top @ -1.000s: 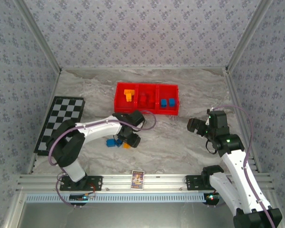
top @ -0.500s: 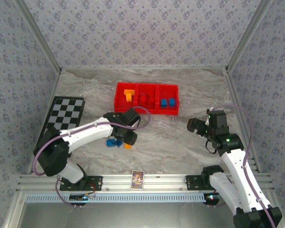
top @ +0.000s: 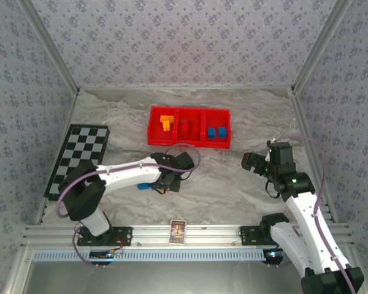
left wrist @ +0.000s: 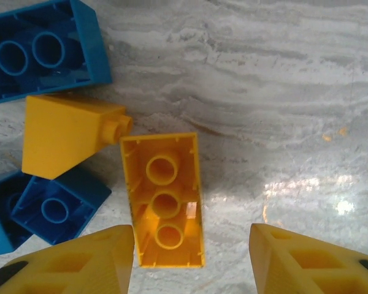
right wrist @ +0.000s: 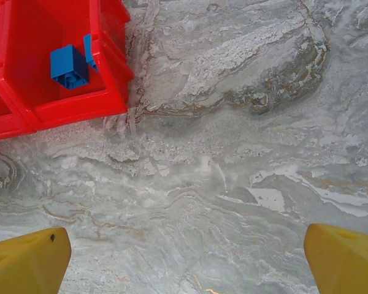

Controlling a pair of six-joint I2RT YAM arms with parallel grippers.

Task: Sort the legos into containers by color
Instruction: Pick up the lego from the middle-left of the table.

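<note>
My left gripper [left wrist: 191,245] hangs open, low over a small heap of legos in mid-table. A long orange-yellow brick [left wrist: 164,202] lies hollow side up between its fingers, close to the left fingertip [left wrist: 113,248] and apart from the right one. Beside it are another orange-yellow brick [left wrist: 64,131] and blue bricks [left wrist: 40,52] [left wrist: 58,205]. From above, the left gripper [top: 168,182] covers most of the heap; a blue brick [top: 146,185] shows. The red tray [top: 189,146] holds orange [top: 166,122], red [top: 185,128] and blue [top: 216,132] bricks. My right gripper [top: 250,162] is open and empty.
A checkered board [top: 78,159] lies at the left and a printed card [top: 178,231] on the front rail. In the right wrist view the tray's corner [right wrist: 67,110] with a blue brick [right wrist: 67,66] is upper left, bare marble table [right wrist: 233,153] under the right gripper [right wrist: 187,245].
The left arm has shifted, its gripper settling a little right and higher over the heap with its jaws slightly narrower. The right arm has not moved.
</note>
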